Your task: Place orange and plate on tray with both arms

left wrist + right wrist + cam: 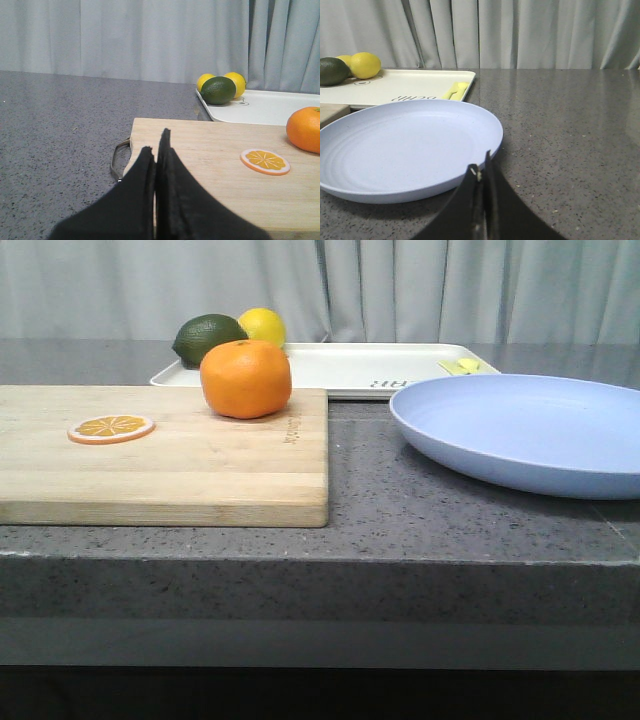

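Note:
The orange (246,378) sits on the far part of a wooden cutting board (190,465); it shows at the edge of the left wrist view (306,129). The pale lavender-blue plate (525,430) lies on the counter at the right, also in the right wrist view (405,147). The off-white tray (350,365) lies behind both. My left gripper (156,142) is shut and empty over the board's near end. My right gripper (481,165) is shut and empty just before the plate's near rim. Neither arm shows in the front view.
A dark green avocado (208,338) and a yellow lemon (263,327) sit on the tray's left end, a small yellow item (461,366) on its right end. A flat orange slice (111,428) lies on the board. The board has a metal handle (119,160). Grey curtains hang behind.

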`<state>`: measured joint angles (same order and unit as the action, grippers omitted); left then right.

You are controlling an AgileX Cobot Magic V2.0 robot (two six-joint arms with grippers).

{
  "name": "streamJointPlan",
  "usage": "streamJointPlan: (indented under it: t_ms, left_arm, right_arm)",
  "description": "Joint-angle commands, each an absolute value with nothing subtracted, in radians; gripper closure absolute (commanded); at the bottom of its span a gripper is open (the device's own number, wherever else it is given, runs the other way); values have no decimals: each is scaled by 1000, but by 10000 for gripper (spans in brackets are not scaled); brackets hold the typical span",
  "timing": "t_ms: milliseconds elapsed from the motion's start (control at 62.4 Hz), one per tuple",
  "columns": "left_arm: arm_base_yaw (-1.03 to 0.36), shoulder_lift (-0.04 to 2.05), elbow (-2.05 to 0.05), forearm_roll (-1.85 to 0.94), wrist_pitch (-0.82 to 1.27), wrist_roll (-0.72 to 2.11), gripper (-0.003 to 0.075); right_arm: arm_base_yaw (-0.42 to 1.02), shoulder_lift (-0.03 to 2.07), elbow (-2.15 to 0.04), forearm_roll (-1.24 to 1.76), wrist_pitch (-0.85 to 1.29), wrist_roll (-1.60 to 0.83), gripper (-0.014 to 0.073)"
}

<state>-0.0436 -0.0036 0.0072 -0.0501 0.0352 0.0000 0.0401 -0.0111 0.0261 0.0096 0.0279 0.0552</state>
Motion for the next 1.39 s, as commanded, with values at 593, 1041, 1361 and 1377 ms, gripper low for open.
streamJointPlan:
  t_ms: [593,1041,1361,1377]
  left_arm:
    - [-42,-23,35,-56,-74,-9,740]
    - [-42,-15,-162,-83,47,-9,740]
    - [-42,190,-568,-83,368,-9,740]
    - [-42,208,-582,-83,381,-9,740]
  right_arm:
    - [42,-29,3,0,-59,52,711]
    - [42,-28,-106,0,91,52,711]
    - [42,126,-441,0,360,52,711]
    - [42,137,-455,0,371,52,711]
